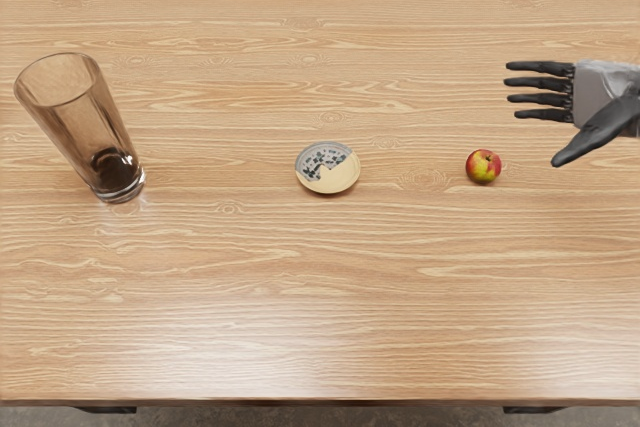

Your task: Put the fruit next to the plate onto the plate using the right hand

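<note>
I read the fingers (540,68) of the right hand (585,97) as spread and holding nothing; the apple (483,165) lies apart from them, down-left in the view, and the plate (327,167) sits well beyond it, further left.

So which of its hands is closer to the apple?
Right. Its right hand is open, above-right of the apple in the picture, not touching it. The left hand is out of view.
</note>
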